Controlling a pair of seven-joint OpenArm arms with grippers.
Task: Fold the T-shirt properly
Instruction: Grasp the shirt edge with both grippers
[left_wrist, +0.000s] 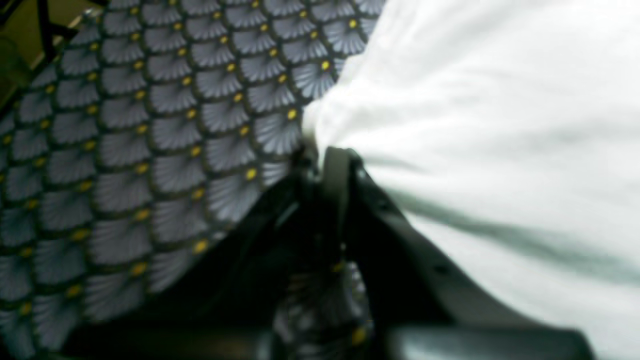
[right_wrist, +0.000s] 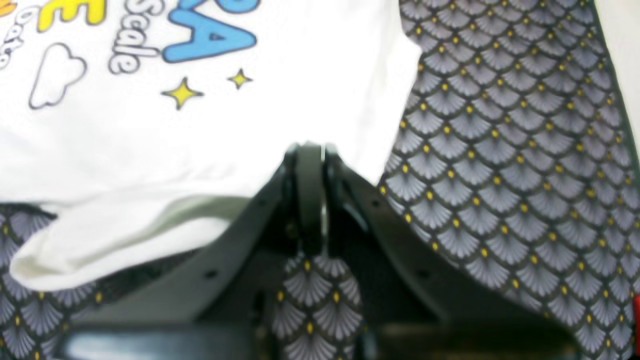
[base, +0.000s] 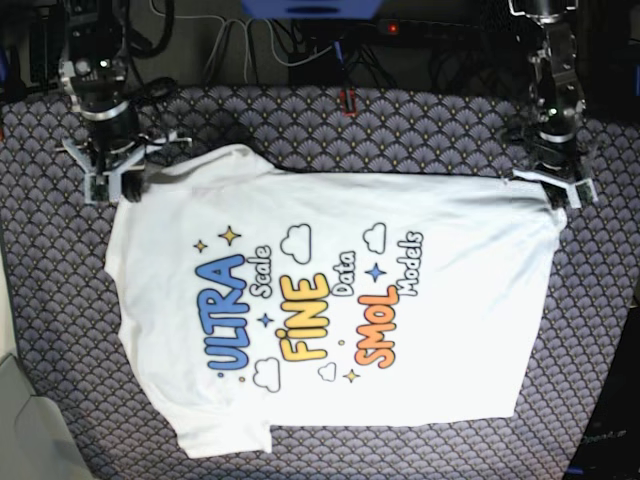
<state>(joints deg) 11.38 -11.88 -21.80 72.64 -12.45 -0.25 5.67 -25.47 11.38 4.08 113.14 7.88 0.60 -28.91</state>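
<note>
1. The T-shirt (base: 330, 310) lies spread flat, print side up, on the patterned tablecloth (base: 60, 330). Its long axis runs left to right across the base view, and the printed words read along the near-far direction.

2. The right gripper (base: 108, 180) sits at the shirt's far left corner. In the right wrist view its jaws are pressed together on the white hem edge (right_wrist: 310, 150), just beside the blue lettering and yellow stars, so it is pinching the cloth.

3. The left gripper (base: 562, 188) sits at the far right corner. The left wrist view is blurred, but it shows the jaws closed on a gathered point of plain white cloth (left_wrist: 325, 145), with creases fanning away from it.

4. The key relation: both arms hold the same far edge, one at each end, and the whole body of the shirt stretches from the jaws toward the near side. Neither arm is closer to the work; they are matched, well apart.

5. A fold would likely mean lifting that far edge and carrying it toward the near edge (base: 340, 425).

6. Bare tablecloth borders the shirt on the near side and on the left, giving room to travel. The right side is tighter, and cables and gear crowd the far edge behind the arms.

7. Uneven lifting could skew the fold.
</note>
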